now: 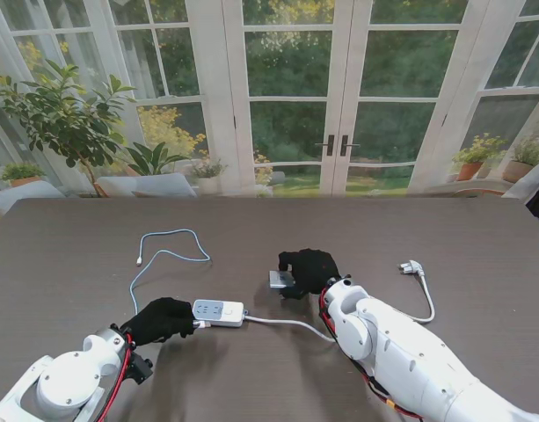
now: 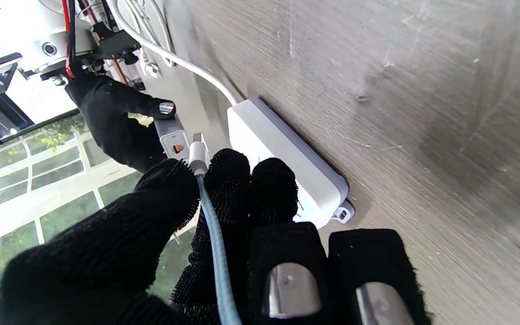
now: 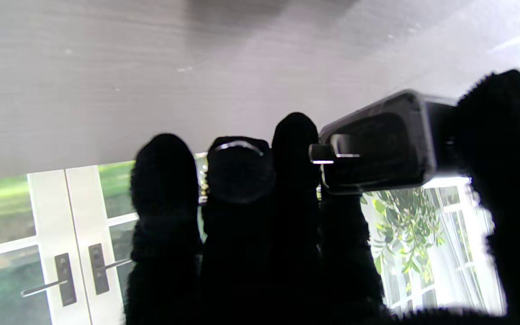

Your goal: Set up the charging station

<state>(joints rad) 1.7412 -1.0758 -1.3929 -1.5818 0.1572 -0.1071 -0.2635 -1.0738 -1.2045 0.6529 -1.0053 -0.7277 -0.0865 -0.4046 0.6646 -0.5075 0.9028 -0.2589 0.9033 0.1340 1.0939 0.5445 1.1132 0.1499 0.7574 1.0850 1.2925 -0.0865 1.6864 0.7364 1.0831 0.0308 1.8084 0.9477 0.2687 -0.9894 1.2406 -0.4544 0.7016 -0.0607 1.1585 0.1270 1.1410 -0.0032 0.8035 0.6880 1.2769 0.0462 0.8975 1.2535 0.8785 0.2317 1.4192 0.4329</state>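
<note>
Working from left to right across the stand view, I see my left hand (image 1: 160, 320) closed around one end of a light blue charging cable (image 1: 168, 253), the metal USB plug (image 2: 198, 149) protruding from between thumb and fingers and sitting just beside the left end of the white power strip (image 1: 218, 312); whether the plug has entered a port I cannot tell. The cable's remaining length loops away from me over the dark wood-grain table (image 1: 67, 255), ending in a small free connector (image 1: 139, 261). The strip lies flat near the table's middle, and its white power cord (image 1: 287, 323) passes to the right beneath my right arm toward a wall plug (image 1: 412, 266) lying loose on the tabletop. Just beyond the strip, my right hand (image 1: 309, 269) is closed on a small grey rectangular device (image 1: 281, 280), thumb on one side and fingers on the other; the right wrist view shows its dark face (image 3: 379, 146) gripped clear of the table surface.
</note>
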